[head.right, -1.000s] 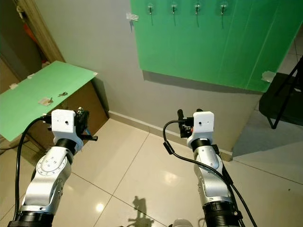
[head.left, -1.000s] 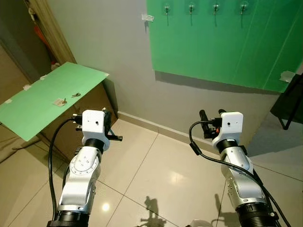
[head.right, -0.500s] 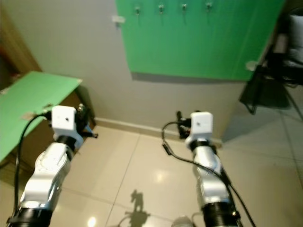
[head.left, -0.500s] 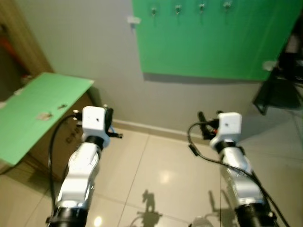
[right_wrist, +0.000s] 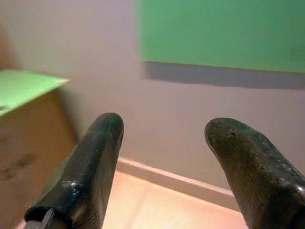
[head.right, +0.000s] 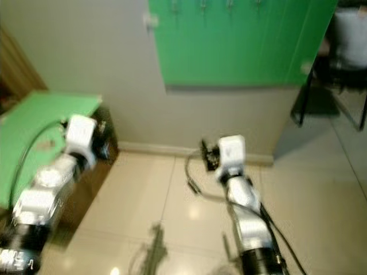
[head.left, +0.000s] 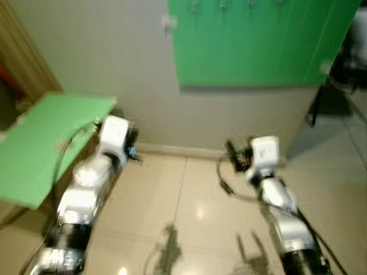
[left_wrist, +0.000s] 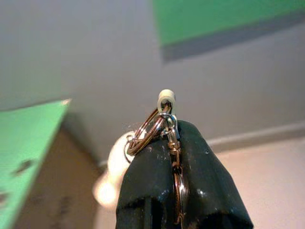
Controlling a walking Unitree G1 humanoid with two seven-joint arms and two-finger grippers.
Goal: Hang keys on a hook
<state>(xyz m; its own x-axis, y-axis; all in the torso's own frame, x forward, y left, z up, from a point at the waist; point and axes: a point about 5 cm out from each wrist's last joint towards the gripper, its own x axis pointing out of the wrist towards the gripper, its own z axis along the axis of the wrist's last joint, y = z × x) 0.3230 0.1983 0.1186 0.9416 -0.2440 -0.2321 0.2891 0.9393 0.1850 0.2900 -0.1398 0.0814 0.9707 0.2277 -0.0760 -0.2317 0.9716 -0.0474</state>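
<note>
Head cameras look down over both arms toward the green board [head.left: 258, 46] (blurred), which both wrist views share.

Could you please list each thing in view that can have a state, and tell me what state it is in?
Left end effector: shut on the keys.
Keys: pinched between the fingers, ring sticking out past the tips, not yet hung.
Right end effector: open, holding nothing.
Hooks: in a row at the top of the green board; blurred, but nothing visibly hanging from them.
</note>
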